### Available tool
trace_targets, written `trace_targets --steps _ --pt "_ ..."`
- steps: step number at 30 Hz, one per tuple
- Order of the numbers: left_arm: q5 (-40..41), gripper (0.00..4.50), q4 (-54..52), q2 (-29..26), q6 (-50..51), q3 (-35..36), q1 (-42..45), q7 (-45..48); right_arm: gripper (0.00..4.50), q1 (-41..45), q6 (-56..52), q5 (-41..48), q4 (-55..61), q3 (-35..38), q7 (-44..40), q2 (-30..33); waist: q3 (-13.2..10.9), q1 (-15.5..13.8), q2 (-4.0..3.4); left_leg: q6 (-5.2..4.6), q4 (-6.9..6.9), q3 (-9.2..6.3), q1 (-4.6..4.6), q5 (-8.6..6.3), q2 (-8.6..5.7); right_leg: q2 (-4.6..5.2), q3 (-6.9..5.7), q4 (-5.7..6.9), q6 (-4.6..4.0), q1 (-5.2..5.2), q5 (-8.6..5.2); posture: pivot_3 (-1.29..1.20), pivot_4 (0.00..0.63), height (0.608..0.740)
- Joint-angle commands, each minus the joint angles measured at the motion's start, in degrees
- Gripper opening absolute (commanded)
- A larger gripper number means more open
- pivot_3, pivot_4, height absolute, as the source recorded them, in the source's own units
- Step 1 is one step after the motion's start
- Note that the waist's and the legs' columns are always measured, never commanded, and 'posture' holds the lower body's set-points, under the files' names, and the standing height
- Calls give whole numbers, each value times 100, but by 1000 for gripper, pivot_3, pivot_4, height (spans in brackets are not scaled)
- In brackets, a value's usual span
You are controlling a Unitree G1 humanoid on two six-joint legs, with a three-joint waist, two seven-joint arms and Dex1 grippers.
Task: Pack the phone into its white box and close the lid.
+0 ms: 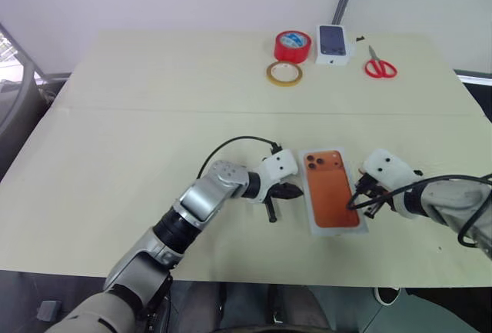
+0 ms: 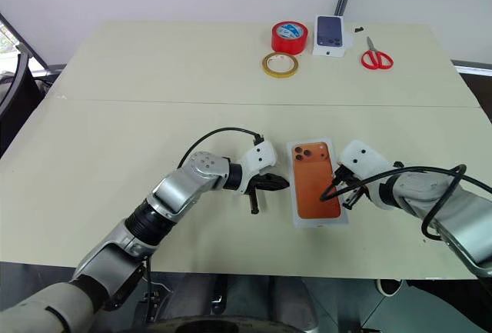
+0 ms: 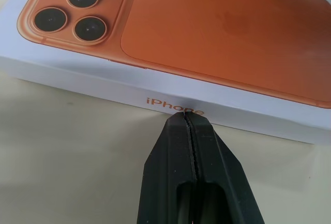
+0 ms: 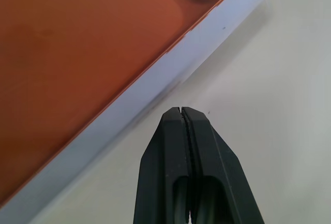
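Lid [image 1: 334,190] on, contents hidden | left tool [image 3: 189,118] clenched; right tool [image 4: 180,111] clenched

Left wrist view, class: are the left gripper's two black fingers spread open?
No: the left gripper has its fingers pressed together, tips at the white box side.

Your left arm reached in from the near left, forearm angled toward the middle of the scene, wrist bent so the left gripper [image 1: 278,198] pointed right and slightly down. Its two black fingers [image 3: 192,172] were pressed together. Your right arm came in from the right, and the right gripper [image 1: 361,201] pointed down and leftward, its fingers [image 4: 189,167] likewise closed tight together.
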State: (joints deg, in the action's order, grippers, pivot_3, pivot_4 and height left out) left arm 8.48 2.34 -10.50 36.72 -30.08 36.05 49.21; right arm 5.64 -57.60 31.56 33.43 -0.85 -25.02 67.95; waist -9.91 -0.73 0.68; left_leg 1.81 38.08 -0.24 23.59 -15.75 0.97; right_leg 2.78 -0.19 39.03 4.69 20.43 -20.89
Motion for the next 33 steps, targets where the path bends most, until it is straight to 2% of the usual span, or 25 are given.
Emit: trace_targets --steps 1,22,28,33 --pt "168 0 -272 132 -54 188 99 40 25 -2 -47 -149 181 275 -54 -91 0 -2 0 0 0 0 0 0 0 0 0 0 0 0 0 0 150 740" --pt "208 0 -282 168 74 353 -7 -120 25 -208 -69 -792 119 401 -402 -341 0 -2 -1 1 1 -1 0 1 0 -1 0 1 0 0 0 0 150 740" --pt "490 0 -330 190 250 839 50 -243 25 -543 202 -553 180 1493 -1114 -292 1 0 -1 1 2 -1 -1 1 0 -3 0 2 0 -1 0 0 150 740" --pt "492 0 -92 477 199 882 323 -380 25 -1239 359 -77 706 2270 -1971 -452 0 -32 0 1 5 -1 -3 0 -1 -3 -1 2 1 -7 0 0 150 740"
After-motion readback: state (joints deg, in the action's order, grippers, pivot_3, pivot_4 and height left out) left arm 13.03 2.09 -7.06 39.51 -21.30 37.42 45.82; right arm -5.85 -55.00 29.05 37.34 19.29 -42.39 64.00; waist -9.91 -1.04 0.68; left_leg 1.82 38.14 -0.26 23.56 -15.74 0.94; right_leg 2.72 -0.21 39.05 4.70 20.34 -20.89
